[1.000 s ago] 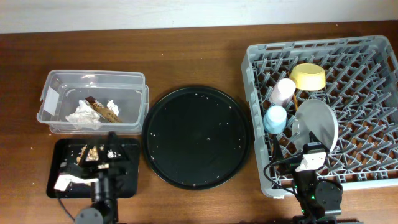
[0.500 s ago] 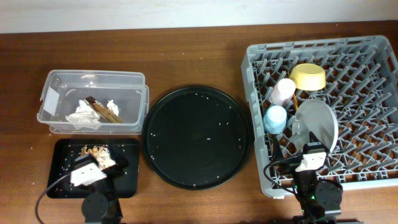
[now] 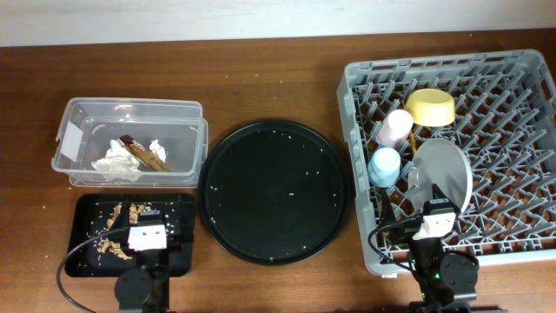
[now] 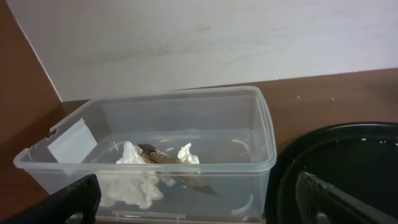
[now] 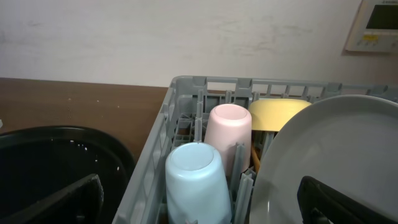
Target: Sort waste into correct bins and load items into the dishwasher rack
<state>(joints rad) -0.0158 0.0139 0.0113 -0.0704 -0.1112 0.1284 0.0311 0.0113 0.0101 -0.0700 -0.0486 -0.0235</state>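
The clear tub (image 3: 130,130) holds the white napkin (image 3: 117,161) and the brown wrapper (image 3: 144,153); both also show in the left wrist view, napkin (image 4: 134,180) and wrapper (image 4: 174,163). Beige food scraps (image 3: 113,217) lie on the flat black tray (image 3: 87,259). My left gripper (image 3: 148,222) is open and empty over this tray, facing the tub (image 4: 267,143). The grey rack (image 3: 521,130) holds the blue cup (image 3: 384,165), pink cup (image 3: 396,128), yellow bowl (image 3: 430,106) and plate (image 3: 443,174). A wooden chopstick (image 5: 255,158) shows between pink cup and plate. My right gripper (image 3: 432,207) is open at the rack's front edge.
A large round black tray (image 3: 276,191) with small crumbs lies between the bins and the rack. The brown wooden table (image 3: 261,78) runs to a white wall at the back. Black cables trail from both arms at the table's front edge.
My left arm has turned above the tray and now faces the tub. More scraps show on the tray's left part. The right arm has not moved.
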